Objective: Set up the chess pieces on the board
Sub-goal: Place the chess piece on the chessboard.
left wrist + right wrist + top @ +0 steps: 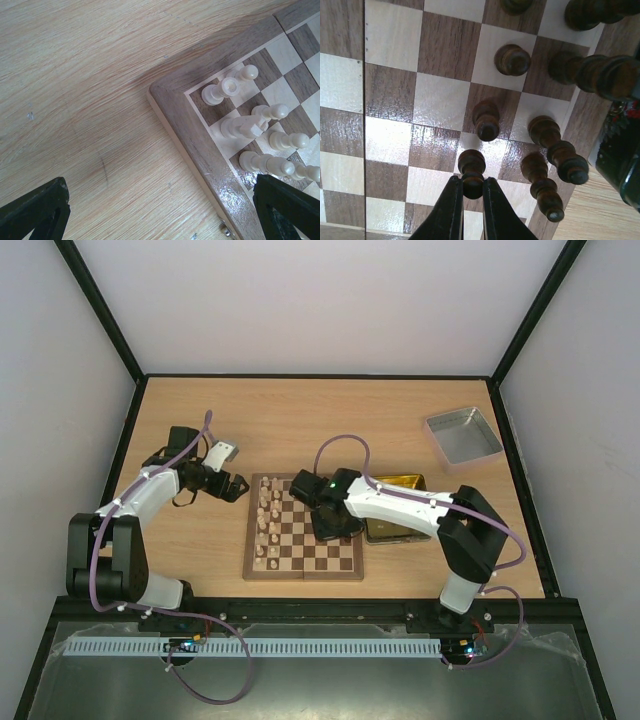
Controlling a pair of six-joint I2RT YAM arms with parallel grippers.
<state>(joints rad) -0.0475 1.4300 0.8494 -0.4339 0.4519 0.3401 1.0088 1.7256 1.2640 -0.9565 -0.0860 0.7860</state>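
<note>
Placement of one dark pawn [471,164], item in hand: right pincer [471,186] is closed on its waist just under the round head, over the board [300,574] near the 3 o'clock edge in the overhead view. Whether the base touches the square cannot be told. Judged best practice: lower vertically, seat the base flat and centred in its square, part the fingers only once it stands alone, then lift straight up. Neighbouring dark pieces [512,59] stand just beside the grip at 12 and 2 o'clock and would likely topple at a sideways brush. Left pincer [159,202]: wide open, holding nothing, hovering over bare tabletop [90,90] just off the board's 9 o'clock side, clear of the work. Pale pieces [268,522]: cream turned wood, two files along the 9 o'clock edge, apparently upright. Dark pieces: brown turned wood, ringed collars, rounded tops, narrow feet, probably top-heavy. Board: lacquered, glossy, brown and cream checks within a brown border; the sheen suggests a slippery seat. Tabletop: matt pale woodgrain. Gold tin [400,481]: shiny, rectangular, just beside the board at 3 o'clock, partly under the right arm. Grey tray [462,436]: metal, shallow, at 2 o'clock, well apart.
</note>
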